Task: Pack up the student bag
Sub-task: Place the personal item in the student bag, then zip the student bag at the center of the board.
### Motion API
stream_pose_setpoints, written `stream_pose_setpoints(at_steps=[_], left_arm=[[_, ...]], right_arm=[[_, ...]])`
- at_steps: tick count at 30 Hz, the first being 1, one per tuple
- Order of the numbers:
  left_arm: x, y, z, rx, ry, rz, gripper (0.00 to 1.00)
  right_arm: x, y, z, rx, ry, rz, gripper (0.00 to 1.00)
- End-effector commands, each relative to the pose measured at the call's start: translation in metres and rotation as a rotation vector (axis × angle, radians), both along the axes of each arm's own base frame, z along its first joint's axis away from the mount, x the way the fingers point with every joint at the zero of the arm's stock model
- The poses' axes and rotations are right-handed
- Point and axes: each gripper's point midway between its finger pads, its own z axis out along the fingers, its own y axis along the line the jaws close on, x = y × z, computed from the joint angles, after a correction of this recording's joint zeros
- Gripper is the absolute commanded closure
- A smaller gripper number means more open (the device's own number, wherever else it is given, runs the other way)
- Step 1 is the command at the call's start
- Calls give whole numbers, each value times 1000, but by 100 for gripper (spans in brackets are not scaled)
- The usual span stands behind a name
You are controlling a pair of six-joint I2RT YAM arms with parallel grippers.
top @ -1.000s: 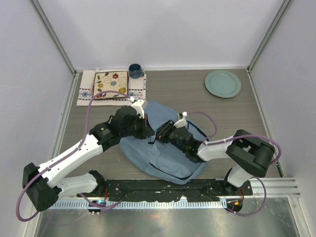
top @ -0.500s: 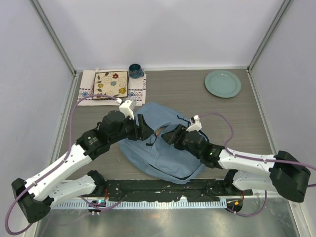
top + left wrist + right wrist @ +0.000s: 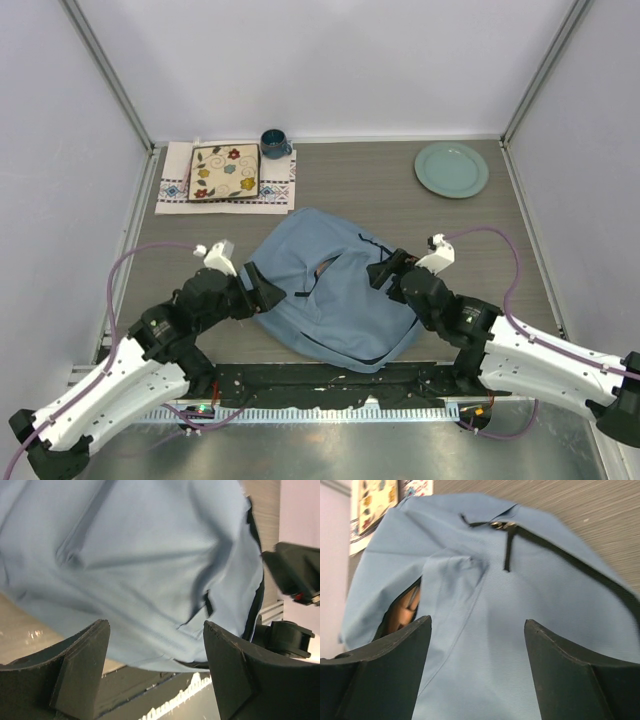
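Student bag [image 3: 340, 310] lies flat, long axis far-left to near-right — left claw [image 3: 265, 285], right claw [image 3: 385, 275] spread empty.

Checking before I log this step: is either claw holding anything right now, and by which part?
Nothing is held. The left claw and right claw both stand open beside the student bag.

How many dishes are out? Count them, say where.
2. A dark blue mug at the far edge by the patterned cloth; a pale green plate far right. The student bag may hide more.
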Motion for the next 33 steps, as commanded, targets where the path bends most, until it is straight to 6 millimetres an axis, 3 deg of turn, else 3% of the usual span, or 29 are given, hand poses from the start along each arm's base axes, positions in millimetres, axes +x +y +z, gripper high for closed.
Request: stream_pose_setpoints(at_steps=[1,6,8,9,10,14,16,19,20,21,22,23,24,26,29,31,33], left_arm=[[-13,-4,-20,-170,120,74,21],[-18,-3,-28,-224,138,91,22],[-17,-5,-33,-219,147,87,21],[-15,-7,-34,-222,147,86,21],[-16,-10,-36,-223,154,77,21],[-8,-20,-41,-224,153,64,20],[-2,-25,-42,-235,143,68,20],[6,-28,-41,-248,116,81,21],[8,-28,-41,-248,108,86,22],[13,-29,-39,-256,89,93,30],[15,-29,-39,-246,79,94,33],[17,-29,-39,-237,74,99,37],[20,-26,-40,-218,63,116,44],[26,-24,-34,-181,32,121,54],[38,-16,-21,-105,-23,147,67],[47,-13,-7,-76,-59,163,74],[55,-9,-5,-26,-73,169,86]], right_arm=[[13,-47,6,-213,-24,-152,18],[24,-62,7,-321,-2,-154,14],[35,-82,1,-385,30,-185,11],[37,-82,-9,-401,77,-153,10],[46,-98,-15,-400,118,-190,9],[51,-97,-48,-381,240,-75,9],[42,-83,-62,-341,273,8,13],[24,-59,-77,-195,296,98,29],[24,-51,-70,-129,253,111,40],[10,-48,-86,-94,286,137,47],[4,-43,-89,-32,304,134,55],[0,-38,-83,21,278,150,70],[-12,-40,-98,32,310,149,76],[-20,-41,-95,95,303,113,91],[-37,-39,-104,152,329,91,97],[-44,-33,-96,180,294,116,99],[-45,-34,-91,183,272,96,99]])
